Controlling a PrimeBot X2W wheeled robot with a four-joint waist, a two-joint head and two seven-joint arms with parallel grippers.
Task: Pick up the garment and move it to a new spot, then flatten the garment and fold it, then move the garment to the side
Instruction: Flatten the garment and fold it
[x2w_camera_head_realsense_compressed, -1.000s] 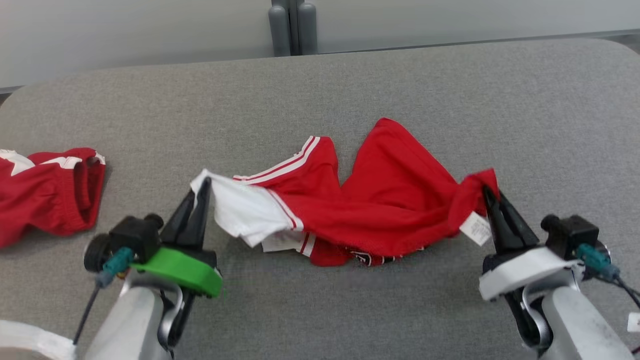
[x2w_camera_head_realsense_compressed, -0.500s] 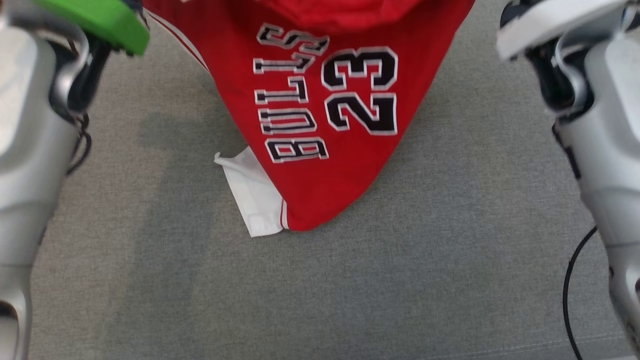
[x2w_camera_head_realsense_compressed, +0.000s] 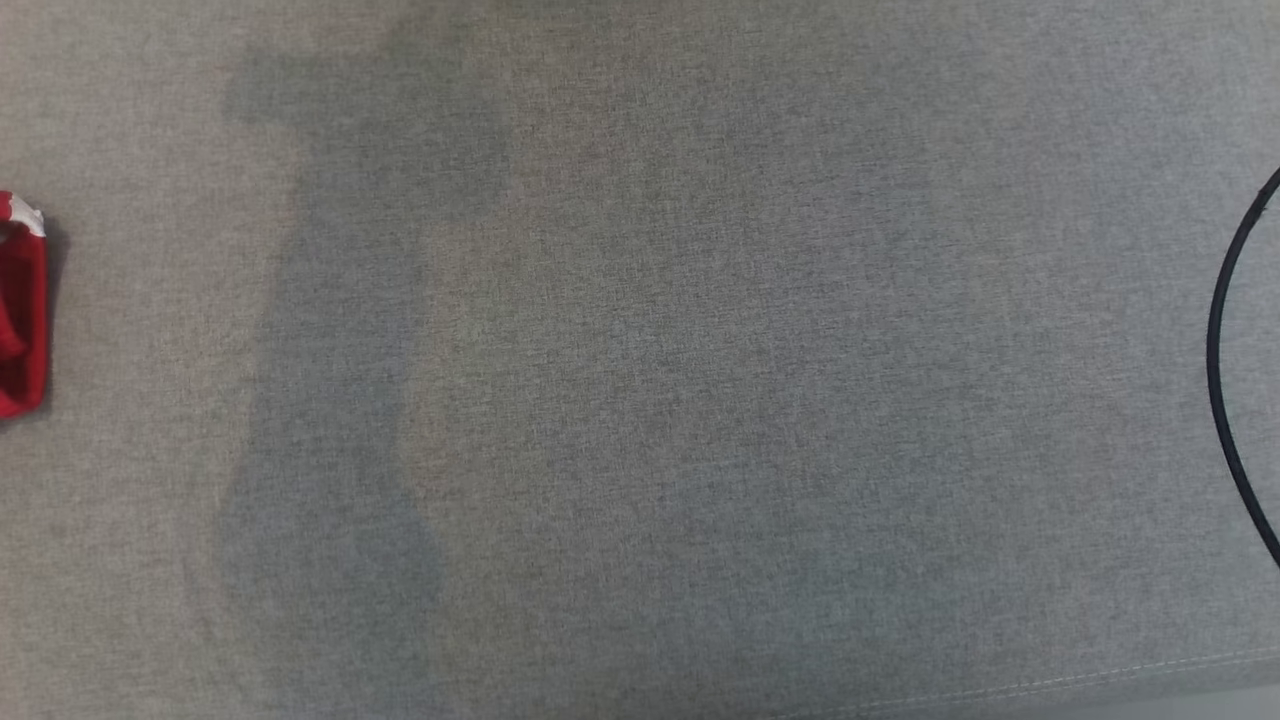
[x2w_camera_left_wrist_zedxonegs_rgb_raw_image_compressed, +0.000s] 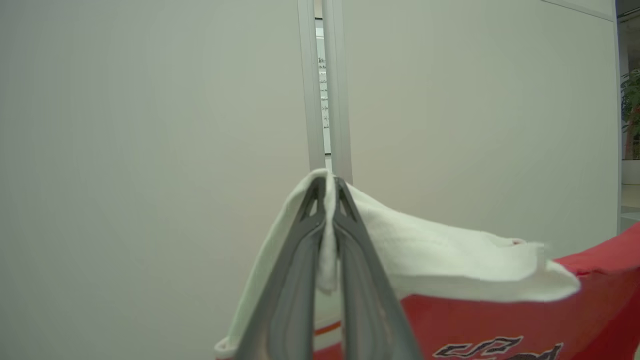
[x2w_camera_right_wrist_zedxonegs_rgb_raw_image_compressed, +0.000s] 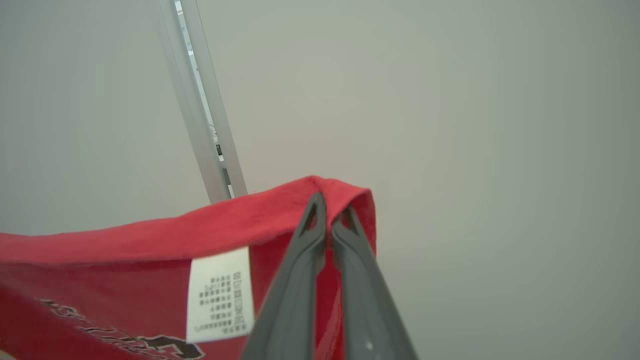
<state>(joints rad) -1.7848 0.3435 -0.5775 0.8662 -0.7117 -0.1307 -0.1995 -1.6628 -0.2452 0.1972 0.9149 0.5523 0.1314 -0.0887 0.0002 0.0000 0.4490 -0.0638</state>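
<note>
The garment (x2w_camera_left_wrist_zedxonegs_rgb_raw_image_compressed: 500, 315) is a red jersey with white panels and black lettering, hanging in the air in front of a pale wall. In the left wrist view my left gripper (x2w_camera_left_wrist_zedxonegs_rgb_raw_image_compressed: 327, 184) is shut on a white fold of it (x2w_camera_left_wrist_zedxonegs_rgb_raw_image_compressed: 425, 245), which drapes over both fingers. In the right wrist view my right gripper (x2w_camera_right_wrist_zedxonegs_rgb_raw_image_compressed: 330, 202) is shut on the garment's red edge (x2w_camera_right_wrist_zedxonegs_rgb_raw_image_compressed: 125, 240), beside a white care label (x2w_camera_right_wrist_zedxonegs_rgb_raw_image_compressed: 217, 295). The cloth stretches away from each gripper toward the other.
In the head view the grey fabric surface (x2w_camera_head_realsense_compressed: 640, 400) lies below with soft shadows on it. Another red and white cloth (x2w_camera_head_realsense_compressed: 20, 310) lies at its left edge. A black cable (x2w_camera_head_realsense_compressed: 1225, 360) curves in at the right. A stitched front seam (x2w_camera_head_realsense_compressed: 1050, 685) runs along the bottom.
The head view has swung down over the surface. The garment lay between both grippers a second ago, then hung from them with its tip on the surface; now it hangs raised before the wall.
</note>
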